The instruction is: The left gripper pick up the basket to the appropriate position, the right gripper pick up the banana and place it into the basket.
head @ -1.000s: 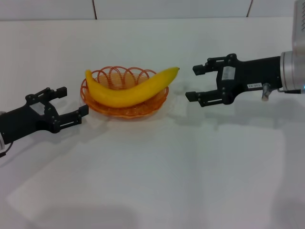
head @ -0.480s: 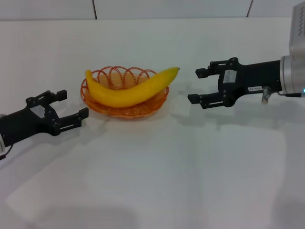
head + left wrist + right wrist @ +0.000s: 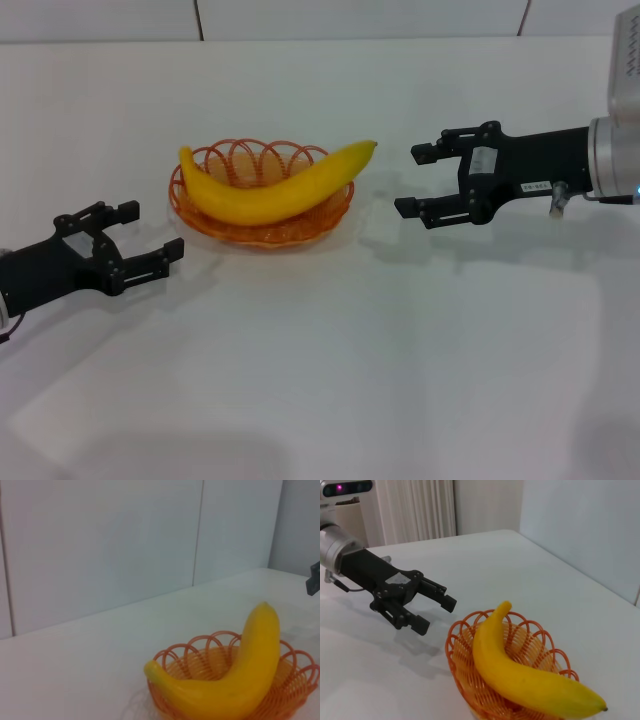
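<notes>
The orange wire basket [image 3: 200, 222] stands on the white table, left of centre. The yellow banana [image 3: 270, 188] lies across it, its ends resting over the rim. Both also show in the left wrist view, basket [image 3: 295, 680] and banana [image 3: 250, 675], and in the right wrist view, basket [image 3: 457, 652] and banana [image 3: 520, 677]. My left gripper [image 3: 143, 240] is open and empty, a short way left of the basket; it also shows in the right wrist view [image 3: 435, 612]. My right gripper [image 3: 415, 180] is open and empty, right of the banana's tip.
The white table [image 3: 330, 360] spreads wide in front of the basket. A pale wall [image 3: 350, 15] runs along its far edge.
My left gripper has barely moved. My right gripper has pulled a little to the right. Basket and banana have not moved.
</notes>
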{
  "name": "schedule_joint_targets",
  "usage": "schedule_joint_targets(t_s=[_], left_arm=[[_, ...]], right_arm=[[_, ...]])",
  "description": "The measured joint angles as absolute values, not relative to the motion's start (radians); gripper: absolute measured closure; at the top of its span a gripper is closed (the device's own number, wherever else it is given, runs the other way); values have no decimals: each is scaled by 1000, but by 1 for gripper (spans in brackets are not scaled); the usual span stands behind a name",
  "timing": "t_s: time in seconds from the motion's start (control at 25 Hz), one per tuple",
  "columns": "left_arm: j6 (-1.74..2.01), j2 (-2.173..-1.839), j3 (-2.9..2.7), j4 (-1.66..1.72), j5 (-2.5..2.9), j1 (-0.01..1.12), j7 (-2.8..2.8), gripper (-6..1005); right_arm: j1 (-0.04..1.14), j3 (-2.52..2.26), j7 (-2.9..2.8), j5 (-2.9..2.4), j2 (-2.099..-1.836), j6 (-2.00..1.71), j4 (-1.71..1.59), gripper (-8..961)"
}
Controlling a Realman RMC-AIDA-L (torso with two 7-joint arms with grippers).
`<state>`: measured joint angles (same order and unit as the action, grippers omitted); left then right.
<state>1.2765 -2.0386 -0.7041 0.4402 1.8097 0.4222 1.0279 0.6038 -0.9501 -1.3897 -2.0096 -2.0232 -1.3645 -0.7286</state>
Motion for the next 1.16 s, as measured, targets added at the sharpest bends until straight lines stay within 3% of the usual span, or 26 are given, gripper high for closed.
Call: schedule_joint_targets(t_s=[1.16], left_arm=[[1276,-2040,-704,440,1801,422,1022,123]], right_arm=[[603,-949,-1384,-2010,-2026,-1364,-729,181]])
